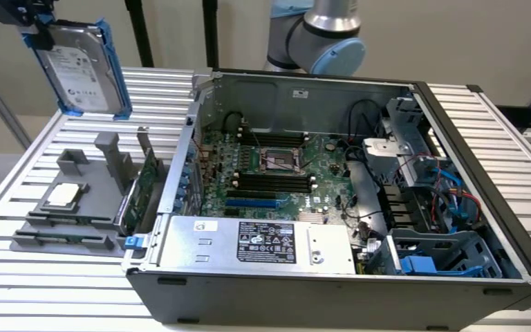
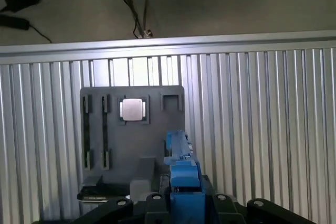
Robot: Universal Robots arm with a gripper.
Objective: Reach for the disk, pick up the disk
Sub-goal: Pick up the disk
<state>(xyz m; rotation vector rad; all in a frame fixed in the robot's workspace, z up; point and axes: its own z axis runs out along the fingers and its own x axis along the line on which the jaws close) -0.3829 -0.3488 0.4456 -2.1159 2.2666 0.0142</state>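
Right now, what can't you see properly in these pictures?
- Exterior view: the gripper holding the disk is cut off by the top edge.
- Exterior view: the print on the disk's label is too small to read.
- Wrist view: the disk is seen edge-on, so its label is hidden.
- Wrist view: the disk and gripper cover part of the grey holder.

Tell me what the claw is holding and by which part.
The claw holds the disk by its upper end; the rest hangs tilted in the air above the grey tray.
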